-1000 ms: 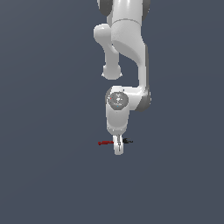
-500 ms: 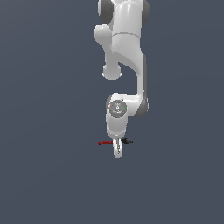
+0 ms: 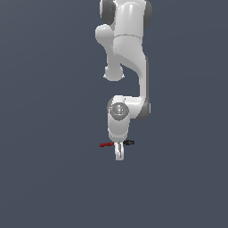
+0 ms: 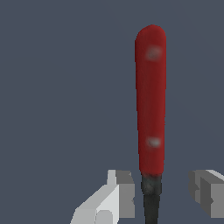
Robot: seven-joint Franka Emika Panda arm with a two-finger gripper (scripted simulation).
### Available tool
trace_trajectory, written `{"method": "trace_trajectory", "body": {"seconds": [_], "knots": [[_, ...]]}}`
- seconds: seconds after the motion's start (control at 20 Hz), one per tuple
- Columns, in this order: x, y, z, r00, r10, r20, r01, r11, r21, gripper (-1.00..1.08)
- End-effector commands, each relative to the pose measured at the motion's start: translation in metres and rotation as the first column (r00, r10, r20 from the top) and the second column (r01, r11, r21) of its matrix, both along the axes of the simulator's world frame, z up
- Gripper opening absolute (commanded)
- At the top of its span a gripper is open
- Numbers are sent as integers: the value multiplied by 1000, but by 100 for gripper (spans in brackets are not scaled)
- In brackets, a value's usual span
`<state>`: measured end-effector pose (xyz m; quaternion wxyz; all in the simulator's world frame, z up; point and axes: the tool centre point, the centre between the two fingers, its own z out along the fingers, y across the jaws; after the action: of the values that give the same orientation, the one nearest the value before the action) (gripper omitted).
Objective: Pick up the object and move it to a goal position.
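Down at the foot of the arm, near the centre of the exterior view, the gripper (image 3: 119, 153) hangs straight down over the tool (image 3: 116, 143), which lies flat on the dark grey floor (image 3: 53, 178) with its red handle (image 3: 106, 144) pointing to nine o'clock and its black end (image 3: 129, 142) to three o'clock. From the wrist view the jaws stand apart, one fingertip (image 4: 122, 192) on each side of the stick, and neither pad touches it. The tool (image 4: 151, 131) sits closer to one finger than the other, so it is straddled but off-centre.

I'd say the step in hand is closing on the stick, just where red meets black. To do that well, the fingers want to be low enough that the pads meet the round shaft at its widest, and squeezing slowly should let the nearer pad nudge the stick to the middle rather than flick it away. Being thin and round, it could roll out. Nothing marks the goal position.
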<state>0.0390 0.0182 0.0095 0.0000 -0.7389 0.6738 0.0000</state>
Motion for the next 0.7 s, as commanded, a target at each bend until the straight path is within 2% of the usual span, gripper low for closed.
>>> {"method": "trace_trajectory", "body": {"seconds": [0.0,0.35,0.65], "knots": [[0,2,-3,1000,2,0,-2,1000,0,-100],[4,1,8,1000,4,9,-4,1000,1,-100],[24,8,51,998,26,57,-26,1000,4,-100]]}}
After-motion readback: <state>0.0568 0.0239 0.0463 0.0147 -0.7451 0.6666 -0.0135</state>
